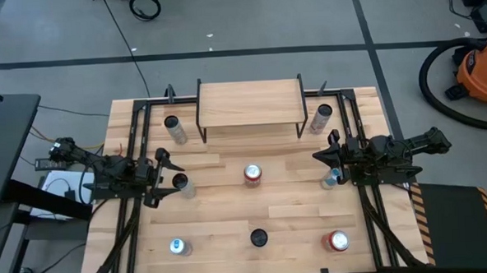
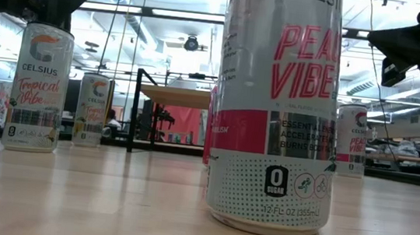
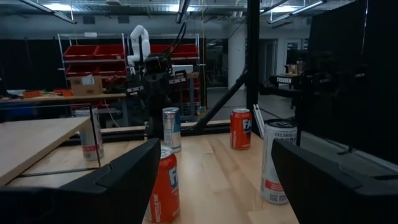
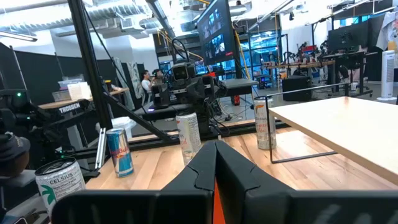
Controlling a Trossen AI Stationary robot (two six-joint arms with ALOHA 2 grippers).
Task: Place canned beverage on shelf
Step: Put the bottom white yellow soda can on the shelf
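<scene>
Closest to the low camera, a Celsius Peach Vibe can is stood upright. Wide-parted, empty fingers are shown on the left gripper, just beside a can. Closed, empty fingers are seen on the right gripper. At the table's far edge, the shelf is left bare.

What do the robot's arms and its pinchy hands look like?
Both arms are black and made of chunky jointed pieces, with thin dark cables running along them. The left gripper and the right gripper each end in two flat, dark, pointed fingers, like a beak. I see some white writing on the arms.
</scene>
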